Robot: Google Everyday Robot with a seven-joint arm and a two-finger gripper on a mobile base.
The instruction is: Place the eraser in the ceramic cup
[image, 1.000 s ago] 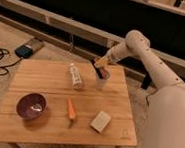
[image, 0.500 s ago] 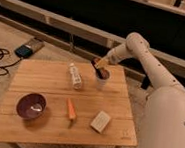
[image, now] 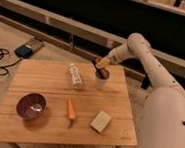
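Gripper [image: 100, 66]: right of centre in the upper half of the frame, directly above the ceramic cup; whether its fingers are spread or pressed together cannot be told.
Eraser [image: 100, 71]: dark block sticking into the mouth of the cup, its top end at the gripper tips; a grip on it cannot be confirmed.
Ceramic cup [image: 101, 80]: white, upright near the far right part of the table.
Arm [image: 139, 51]: white, reaching in from the right edge of the frame.
Plastic bottle [image: 75, 75]: clear, lying on its side just left of the cup.
Carrot [image: 71, 109]: orange, lying at the table's middle, nearer the front.
Beige block [image: 100, 121]: lower right of the tabletop.
Purple bowl [image: 31, 106]: lower left of the tabletop.
Table [image: 40, 77]: wooden, slatted.
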